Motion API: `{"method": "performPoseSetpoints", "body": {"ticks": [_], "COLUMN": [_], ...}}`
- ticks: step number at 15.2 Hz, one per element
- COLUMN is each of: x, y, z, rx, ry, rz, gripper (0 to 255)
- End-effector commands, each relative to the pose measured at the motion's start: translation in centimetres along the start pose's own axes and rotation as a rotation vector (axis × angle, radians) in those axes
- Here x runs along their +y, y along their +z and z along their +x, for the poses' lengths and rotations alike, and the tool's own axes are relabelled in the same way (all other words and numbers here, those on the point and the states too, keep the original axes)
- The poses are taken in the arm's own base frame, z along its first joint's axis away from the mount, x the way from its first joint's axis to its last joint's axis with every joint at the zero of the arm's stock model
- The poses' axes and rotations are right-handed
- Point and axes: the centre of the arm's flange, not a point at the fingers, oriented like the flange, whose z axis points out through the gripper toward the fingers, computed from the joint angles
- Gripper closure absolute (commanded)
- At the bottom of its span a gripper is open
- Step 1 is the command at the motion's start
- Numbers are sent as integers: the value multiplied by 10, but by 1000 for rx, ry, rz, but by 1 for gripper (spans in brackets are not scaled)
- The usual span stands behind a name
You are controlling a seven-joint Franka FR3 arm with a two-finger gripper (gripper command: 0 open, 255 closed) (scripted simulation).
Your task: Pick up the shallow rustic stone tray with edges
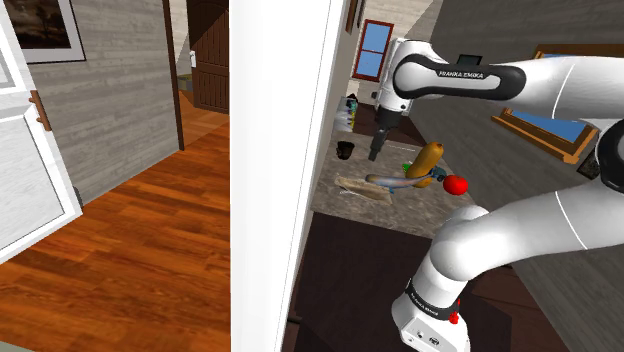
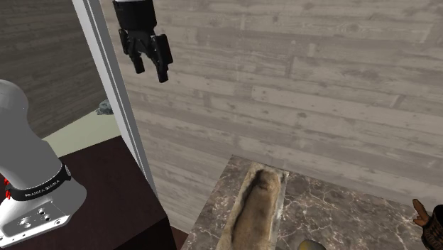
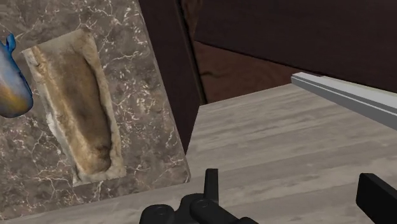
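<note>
The white arm (image 1: pixel 470 80) reaches toward a dark veined marble tabletop (image 2: pixel 334 213), near whose edge lies the long, shallow, tan stone tray (image 2: pixel 259 206) with raised edges, flat and untouched. High above it and off to the side hangs the black gripper (image 2: pixel 151 60), its fingers (image 3: pixel 211 184) spread apart and holding nothing.

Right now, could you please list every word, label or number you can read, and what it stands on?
"FRANKA EMIKA": on the arm's forearm link, shoulder view.
Lettering on the arm's dark band, second exterior view: too small to read.
Lettering on the arm's base link: too small to read.
The tray bears none.
</note>
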Motion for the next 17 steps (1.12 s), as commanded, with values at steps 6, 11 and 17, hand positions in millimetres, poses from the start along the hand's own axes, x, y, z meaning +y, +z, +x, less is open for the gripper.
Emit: {"method": "performPoseSetpoints", "body": {"ticks": [6,11,17], "x": [82,139,207], "y": [49,87,133], "z": [-1,0,3], "rx": [6,9,13], "ry": [-53,-89,-132], "rz": [26,46,69], "gripper": [0,0,0]}}
